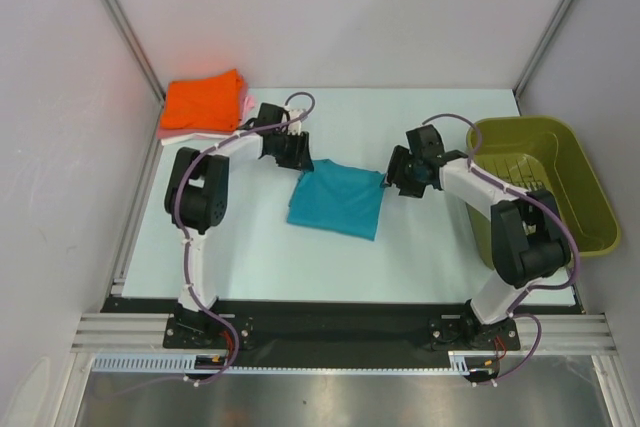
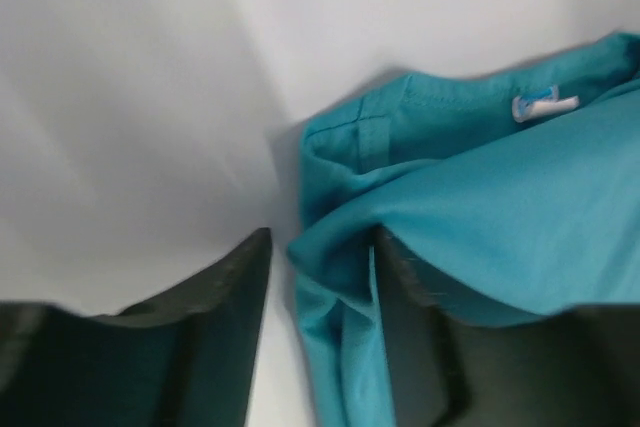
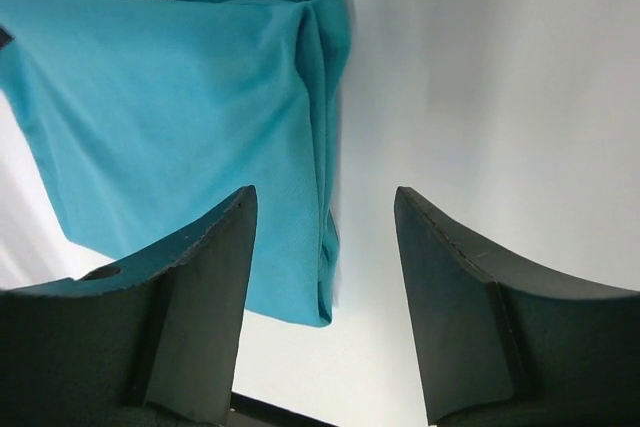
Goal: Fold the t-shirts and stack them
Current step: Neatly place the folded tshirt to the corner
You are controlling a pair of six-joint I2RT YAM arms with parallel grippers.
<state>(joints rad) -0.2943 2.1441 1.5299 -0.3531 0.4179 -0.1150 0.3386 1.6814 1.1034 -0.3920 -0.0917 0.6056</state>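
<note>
Folded teal t-shirt (image 1: pixel 337 199) lies mid-frame on the surface (image 1: pixel 420 257). Left claw (image 1: pixel 296 154) stands part open astride its upper-left corner, clamping nothing. Right claw (image 1: pixel 398 175) gapes empty beside the upper-right corner. Soft, light, limp cloth, probably best pinched at the doubled corners.

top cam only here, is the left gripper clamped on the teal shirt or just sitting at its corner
observer: Not clamped: a fold of the teal t-shirt lies loose between the left gripper's parted fingers.
operator: and the right one
observer: The right gripper is open too; the shirt's side edge reaches just into its gap.
operator: collar showing anywhere
observer: Yes, a white-and-blue neck label sits by the collar seam.
</note>
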